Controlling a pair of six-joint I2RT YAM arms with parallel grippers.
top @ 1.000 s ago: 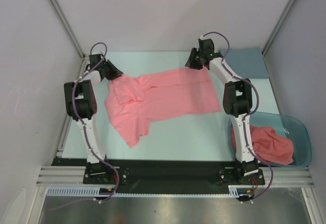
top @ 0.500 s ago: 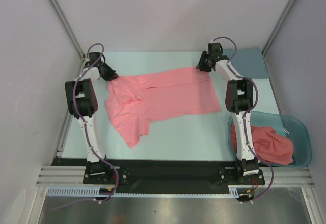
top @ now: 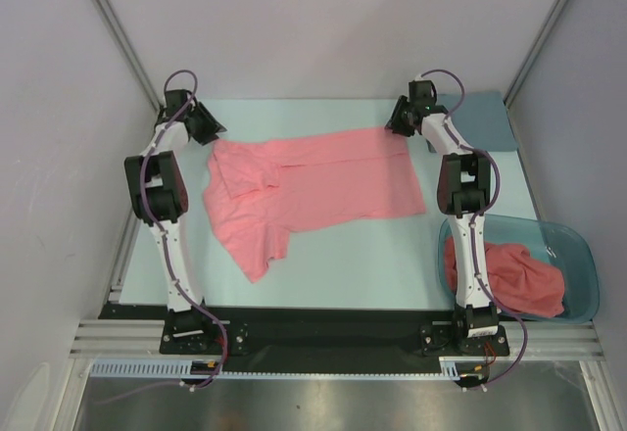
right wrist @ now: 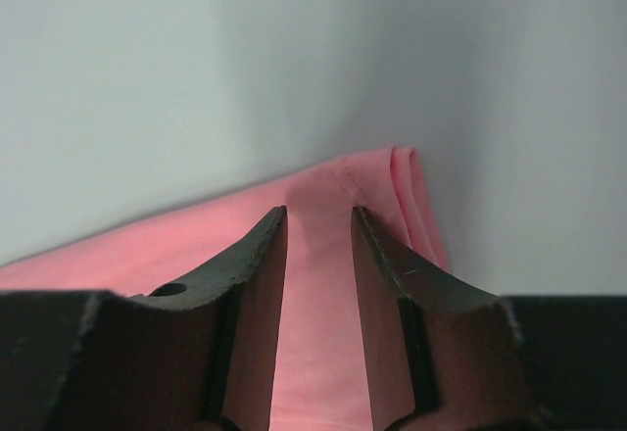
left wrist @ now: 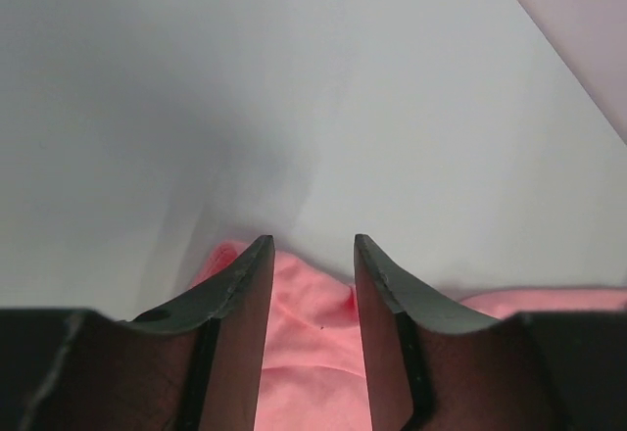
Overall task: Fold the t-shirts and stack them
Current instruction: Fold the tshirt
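Across the far half of the pale table (top: 343, 274) one plain salmon-pink t-shirt (top: 313, 186) lies spread out, a sleeve trailing toward the arm bases. A second t-shirt (top: 519, 279) sits bunched in the teal tub (top: 578, 245) at the near right, and a pale mark on the tub's wall is too small to read. The left gripper (left wrist: 312, 245) hangs over the shirt's far left corner with fingers spread, and the right gripper (right wrist: 318, 214) is likewise parted over the far right corner, near a grey-blue cloth (top: 480, 118).
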